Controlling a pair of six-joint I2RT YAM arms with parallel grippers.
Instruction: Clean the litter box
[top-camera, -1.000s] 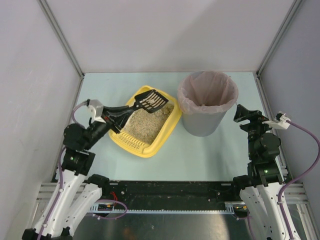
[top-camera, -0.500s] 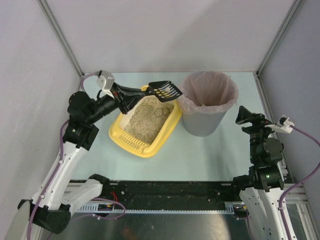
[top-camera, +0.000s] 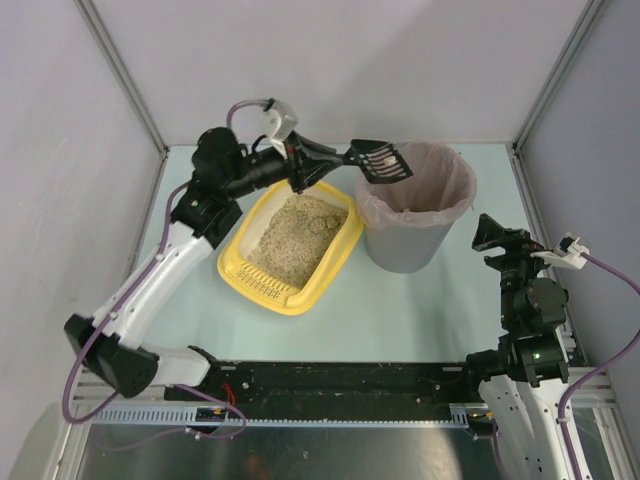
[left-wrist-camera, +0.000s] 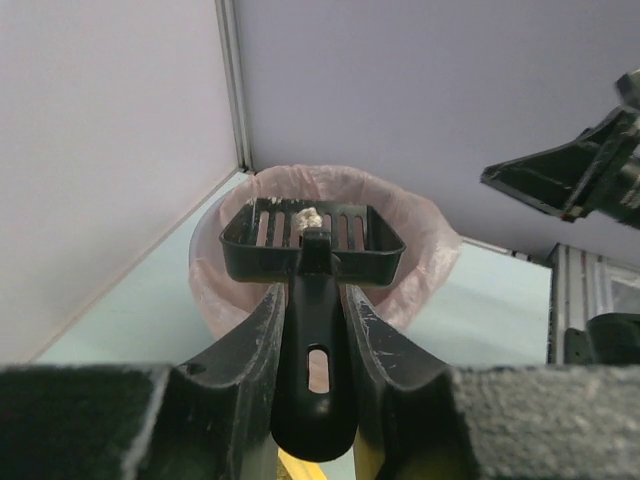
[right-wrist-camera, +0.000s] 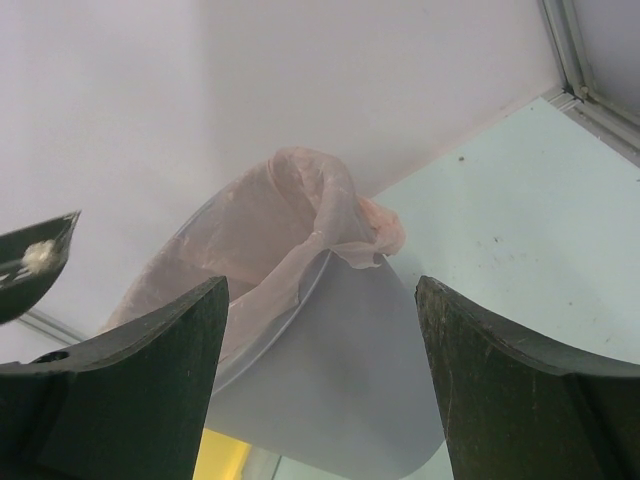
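Observation:
The yellow litter box (top-camera: 336, 261), filled with beige litter, lies on the table left of the grey bin (top-camera: 415, 205). My left gripper (top-camera: 308, 163) is shut on the handle of a black slotted scoop (top-camera: 380, 160). The scoop head (left-wrist-camera: 312, 240) hangs over the bin's left rim with a pale clump (left-wrist-camera: 305, 216) in it. The handle (left-wrist-camera: 316, 350) sits tight between both fingers. My right gripper (top-camera: 490, 232) stands open to the right of the bin, nothing between its fingers (right-wrist-camera: 500, 390). In the right wrist view the scoop's edge (right-wrist-camera: 35, 265) shows at far left.
The grey bin (right-wrist-camera: 330, 370) has a pinkish liner (left-wrist-camera: 420, 250) folded over its rim. Pale walls close in the table on three sides, with metal posts at the back corners (top-camera: 150, 125). The arm bases and a rail (top-camera: 330, 385) run along the near edge.
My left arm has lifted the scoop out of the litter box and swung it right and back, until its head is over the bin. The right arm drew back slightly, then stayed put.

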